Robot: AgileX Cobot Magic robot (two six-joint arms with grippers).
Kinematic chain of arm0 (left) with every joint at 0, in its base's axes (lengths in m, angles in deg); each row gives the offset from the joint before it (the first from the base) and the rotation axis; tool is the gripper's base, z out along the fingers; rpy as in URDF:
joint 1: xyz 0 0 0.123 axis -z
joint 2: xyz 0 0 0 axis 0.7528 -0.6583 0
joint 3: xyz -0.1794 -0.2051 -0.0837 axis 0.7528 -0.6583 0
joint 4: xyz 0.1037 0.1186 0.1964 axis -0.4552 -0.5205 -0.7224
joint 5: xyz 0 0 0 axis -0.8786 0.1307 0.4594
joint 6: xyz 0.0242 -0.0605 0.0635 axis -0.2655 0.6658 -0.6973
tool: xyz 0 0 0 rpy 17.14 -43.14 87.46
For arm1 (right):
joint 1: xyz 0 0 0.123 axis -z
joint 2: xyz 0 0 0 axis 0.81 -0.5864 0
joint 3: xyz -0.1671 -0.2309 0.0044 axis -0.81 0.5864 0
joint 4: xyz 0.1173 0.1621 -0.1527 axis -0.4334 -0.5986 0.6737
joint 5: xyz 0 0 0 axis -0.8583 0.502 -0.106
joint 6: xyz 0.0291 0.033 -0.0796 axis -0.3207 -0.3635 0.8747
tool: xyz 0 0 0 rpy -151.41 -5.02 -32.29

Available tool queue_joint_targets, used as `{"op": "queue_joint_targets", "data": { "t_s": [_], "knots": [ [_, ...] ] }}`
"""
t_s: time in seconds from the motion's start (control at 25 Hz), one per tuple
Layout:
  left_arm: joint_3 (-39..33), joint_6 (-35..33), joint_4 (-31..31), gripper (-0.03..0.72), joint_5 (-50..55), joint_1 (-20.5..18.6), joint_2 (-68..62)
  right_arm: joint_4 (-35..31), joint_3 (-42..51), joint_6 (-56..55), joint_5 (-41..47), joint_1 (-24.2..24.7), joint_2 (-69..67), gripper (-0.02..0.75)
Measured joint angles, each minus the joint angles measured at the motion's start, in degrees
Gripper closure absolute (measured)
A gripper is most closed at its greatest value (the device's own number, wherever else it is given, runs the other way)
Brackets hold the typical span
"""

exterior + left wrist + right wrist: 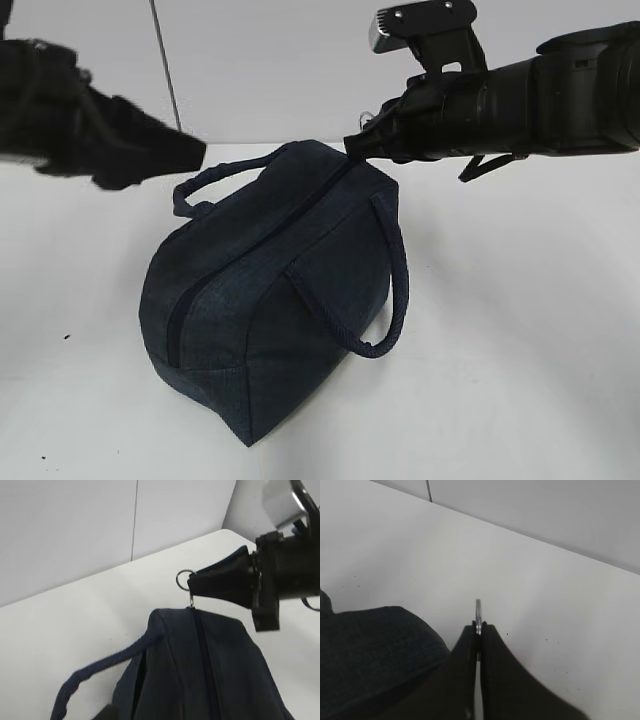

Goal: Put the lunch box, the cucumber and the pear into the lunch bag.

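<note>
At the far left of the exterior view, the left gripper (pixel 165 152) hangs in the air just left of the lunch bag's top, touching nothing that can be seen; its black fingers run to one dark tip, so I cannot tell whether the claw is wide or narrow. In the centre, the lunch bag (pixel 265 300), dark navy fabric, sits on the white table (pixel 520 380) with its zipper line (pixel 255 240) running closed along the top and one padded handle (pixel 390 290) drooping down its near side. At the upper right, the right gripper (pixel 362 145) reaches in level from the right, its claw pinched tight on the metal ring pull (pixel 184 579) at the bag's far top corner.

The bag looks soft and light: the cloth sags and will likely give under a pull, so the far end probably needs steadying. The ring pull is thin, hard and small, likely to slip unless held squarely; the handles offer a bulkier, safer hold.

The left wrist view shows the ring most clearly as a loop, linked to the zipper's end. The right wrist view shows it edge-on between the closed fingers (pixel 465 680). Only the exterior view shows the whole bag. The lunch box, cucumber and pear appear in no view
</note>
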Motion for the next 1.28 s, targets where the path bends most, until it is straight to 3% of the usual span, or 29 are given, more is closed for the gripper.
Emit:
{"op": "queue_joint_targets", "data": {
  "t_s": [0.24,0.56,0.64,0.8,0.88,1.04,1.28],
  "knots": [
    [14.21,1.49,-0.05,0.323,5.60,0.97,-16.01,0.09,-0.10,-0.33,0.37,0.00,0.00,0.732],
    [18.06,4.49,-1.83,0.328,5.80,3.94,-22.79,0.09,-0.10,-0.39,0.48,0.00,0.00,0.732],
    [18.10,6.56,-3.54,0.365,5.86,4.07,-23.80,0.09,-0.10,-0.49,0.86,0.00,0.00,0.732],
    [18.10,8.27,-5.54,0.603,6.10,4.07,-24.82,0.09,-0.10,-1.33,2.06,0.09,0.00,0.732],
    [18.10,8.39,-5.81,0.677,6.30,4.07,-24.81,0.13,-0.10,-1.82,2.16,0.09,0.00,0.732],
    [18.12,8.46,-5.79,0.704,6.47,4.11,-24.76,0.13,-0.10,-1.95,1.22,1.14,-0.14,0.733],
    [18.18,8.56,-6.98,0.704,6.13,4.27,-20.14,0.26,0.56,-7.05,6.10,6.87,-3.51,0.732]
  ]
}}
